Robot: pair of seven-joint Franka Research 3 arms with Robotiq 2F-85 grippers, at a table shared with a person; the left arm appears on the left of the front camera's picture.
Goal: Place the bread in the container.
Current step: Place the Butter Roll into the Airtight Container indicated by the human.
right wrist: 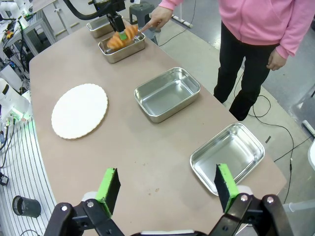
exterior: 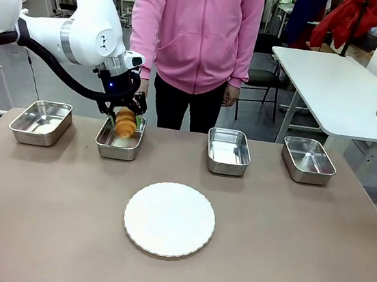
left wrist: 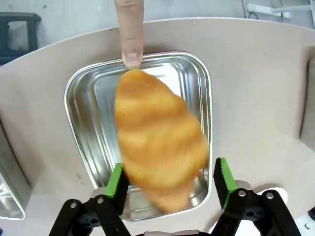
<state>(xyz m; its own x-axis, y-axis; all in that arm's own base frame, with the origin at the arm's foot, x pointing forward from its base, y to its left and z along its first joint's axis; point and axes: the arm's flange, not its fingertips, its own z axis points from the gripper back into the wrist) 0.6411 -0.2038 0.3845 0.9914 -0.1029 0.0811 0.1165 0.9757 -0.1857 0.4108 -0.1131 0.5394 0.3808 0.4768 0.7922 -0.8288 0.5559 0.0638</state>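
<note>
1. The bread point(left wrist: 160, 147) is directly over the container point(exterior: 119, 140), the second steel pan from the left in the row along the table's point(exterior: 41, 219) far side. In the left wrist view it looks motion-blurred, with its lower end against the pan's near wall; whether it already rests on the pan floor or is just dropping I cannot tell.

2. The left tool point(left wrist: 170, 183) hangs just above that pan. Its green pads point(left wrist: 116, 180) stand apart on both sides of the croissant; the 9 o'clock pad is at its edge and the 3 o'clock pad shows a clear gap. The jaws read as spread and the bread as let go, or nearly so.

3. The person's hand point(right wrist: 158, 18) reaches in from the far side, one finger point(left wrist: 131, 34) pointing at the pan's 12 o'clock rim, just beside the croissant's upper tip.

4. The right tool point(right wrist: 167, 189) hangs well off the table at the 3 o'clock end, its fingers wide apart with nothing between them.

5. The white plate point(exterior: 169, 219) at the table's middle, toward 6 o'clock from the pan row, is bare. The three other pans point(exterior: 228, 151) hold nothing.

6. Progress, as I judge it: the carry is done and the release is under way or just finished. What remains is for the bread to settle flat inside the pan and for the left arm to lift clear without dragging it out.
</note>
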